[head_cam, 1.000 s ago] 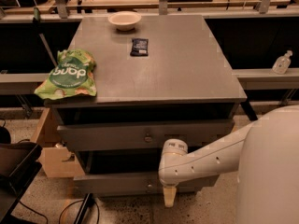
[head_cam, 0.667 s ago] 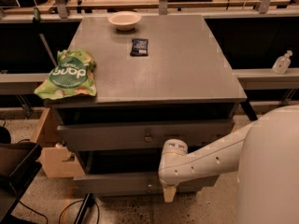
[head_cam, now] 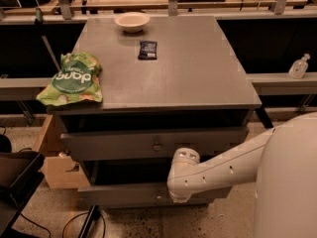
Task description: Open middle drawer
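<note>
The grey cabinet (head_cam: 163,68) shows two drawer fronts below its top. The upper front (head_cam: 109,145) is the wider one with the larger knob (head_cam: 157,145). The middle drawer (head_cam: 119,195) is the front below it, with a small round knob (head_cam: 158,198), and a dark gap runs above it. My white arm (head_cam: 223,165) reaches in from the right. My gripper (head_cam: 175,198) hangs down from the wrist right in front of the middle drawer, just right of its knob. The smallest front is out of view.
On the cabinet top lie a green snack bag (head_cam: 74,78) at the left edge, a small dark packet (head_cam: 147,49) and a white bowl (head_cam: 132,21) at the back. A cardboard box (head_cam: 57,162) stands at the cabinet's left. A clear bottle (head_cam: 298,67) sits on the right ledge.
</note>
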